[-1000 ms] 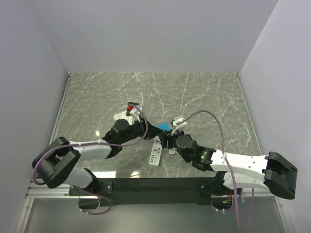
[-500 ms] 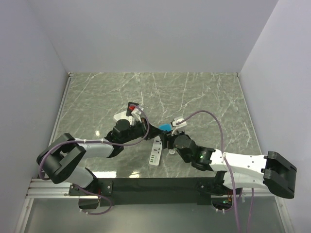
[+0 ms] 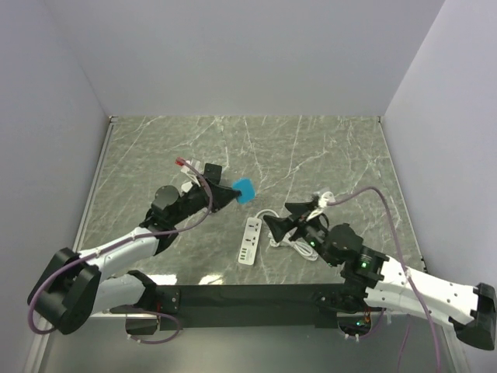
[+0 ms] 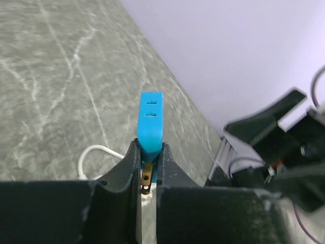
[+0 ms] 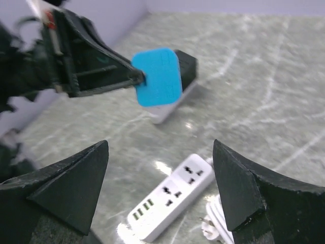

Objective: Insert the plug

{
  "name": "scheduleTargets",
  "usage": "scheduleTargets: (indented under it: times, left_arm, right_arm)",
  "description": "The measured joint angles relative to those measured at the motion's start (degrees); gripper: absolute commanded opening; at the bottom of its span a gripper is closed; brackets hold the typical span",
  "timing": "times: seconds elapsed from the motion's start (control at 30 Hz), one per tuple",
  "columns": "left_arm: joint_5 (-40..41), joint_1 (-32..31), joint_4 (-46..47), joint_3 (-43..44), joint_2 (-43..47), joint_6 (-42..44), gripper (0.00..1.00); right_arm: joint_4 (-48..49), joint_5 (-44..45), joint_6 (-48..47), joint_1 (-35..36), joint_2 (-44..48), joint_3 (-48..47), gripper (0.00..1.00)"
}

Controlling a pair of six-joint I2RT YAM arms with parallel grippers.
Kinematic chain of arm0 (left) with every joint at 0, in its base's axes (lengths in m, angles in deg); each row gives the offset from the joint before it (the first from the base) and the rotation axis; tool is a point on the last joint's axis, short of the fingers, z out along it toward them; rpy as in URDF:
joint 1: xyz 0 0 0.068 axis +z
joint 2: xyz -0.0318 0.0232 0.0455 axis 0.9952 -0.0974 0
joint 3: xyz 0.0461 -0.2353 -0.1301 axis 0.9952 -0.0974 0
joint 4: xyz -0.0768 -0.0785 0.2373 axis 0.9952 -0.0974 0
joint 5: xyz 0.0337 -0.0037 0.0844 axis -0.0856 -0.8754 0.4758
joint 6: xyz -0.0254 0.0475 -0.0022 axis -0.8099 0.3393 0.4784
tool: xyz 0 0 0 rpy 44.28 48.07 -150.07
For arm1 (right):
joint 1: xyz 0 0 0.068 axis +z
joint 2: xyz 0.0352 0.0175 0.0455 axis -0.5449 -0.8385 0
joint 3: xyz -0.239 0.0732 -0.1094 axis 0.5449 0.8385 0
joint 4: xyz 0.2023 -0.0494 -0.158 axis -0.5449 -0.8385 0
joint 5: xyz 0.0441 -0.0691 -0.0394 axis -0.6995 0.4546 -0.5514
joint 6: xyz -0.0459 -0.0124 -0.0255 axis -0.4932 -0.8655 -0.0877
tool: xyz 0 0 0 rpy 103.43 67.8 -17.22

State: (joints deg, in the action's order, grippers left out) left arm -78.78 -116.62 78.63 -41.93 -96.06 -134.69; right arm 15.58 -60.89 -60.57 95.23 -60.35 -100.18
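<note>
**Blue plug held over a veined marble desk**

The desk [image 3: 326, 155] is grey-green marble crossed by thin white veins. It is glossy enough to show bright glare beside the strip in the right wrist view. Plain pale walls [image 3: 248, 54] close it in at 9, 12 and 3 o'clock in the top view. A black rail [image 3: 248, 297] runs along the near edge at 6 o'clock and carries both arm bases.

The left arm [image 3: 132, 245] reaches in from 7 o'clock toward the middle of the desk. The left jaws are pinching the blue plug [image 3: 245, 190] [image 4: 151, 119] [image 5: 157, 77] by one end, and it is raised clear of the marble. In the left wrist view a brass prong [image 4: 146, 178] shows between the two fingers.

A white power strip [image 3: 249, 239] [image 5: 170, 203] lies flat on the marble with its sockets facing up. It sits at 6 o'clock from the plug and apart from it. Its white cord [image 3: 289, 245] lies looped on the desk at the strip's 3 o'clock side.

The right arm [image 3: 404, 287] comes in from 4 o'clock. The right jaws are spread wide and hold nothing. They hang near the cord, at 3 o'clock from the strip.
</note>
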Motion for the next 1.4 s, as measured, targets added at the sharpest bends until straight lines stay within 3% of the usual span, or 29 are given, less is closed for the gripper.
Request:
scheduleTargets:
  times: [0.17,0.37,0.6,0.97,1.13,1.17,1.23,1.27,1.3,1.4]
  left_arm:
    - [-5.42,-0.02,-0.42,-1.90,4.92,2.08,0.01]
    - [-13.11,-0.17,0.85,-3.58,11.63,2.73,0.01]
    - [-17.46,-1.49,1.51,-4.52,14.25,2.80,0.01]
    - [-19.17,-4.26,1.60,-4.66,13.79,3.32,0.01]
    - [-19.15,-5.03,1.68,-4.66,13.09,4.04,0.01]
    - [-19.21,-5.05,1.66,-4.66,13.03,4.09,0.01]
    - [-19.41,-5.09,1.73,-4.66,13.05,4.26,0.01]
    - [-19.43,-5.05,1.68,-4.66,13.07,4.39,0.01]
    - [-19.43,-5.01,1.70,-4.66,13.07,4.50,0.01]
    - [-19.37,-4.96,1.90,-4.66,13.27,4.79,0.01]
  right_arm:
    - [1.62,-8.61,-0.50,-2.75,5.05,0.96,0.82]
    - [3.48,-21.18,0.04,-8.57,-0.83,-0.24,0.71]
    - [9.60,-35.52,2.75,-13.99,-5.90,-0.42,0.67]
    - [15.15,-44.35,4.28,-14.91,-8.98,-1.16,0.60]
    - [16.85,-47.28,4.94,-14.91,-11.43,-1.29,0.47]
    - [17.16,-47.87,4.98,-14.91,-11.82,-1.29,0.39]
    - [17.38,-48.65,5.11,-15.32,-12.52,-1.44,0.32]
    - [17.42,-49.18,5.20,-15.58,-12.76,-1.68,0.22]
    - [17.57,-49.57,5.16,-15.74,-12.85,-1.88,0.03]
    - [17.99,-50.34,5.51,-15.93,-12.83,-1.99,0.00]
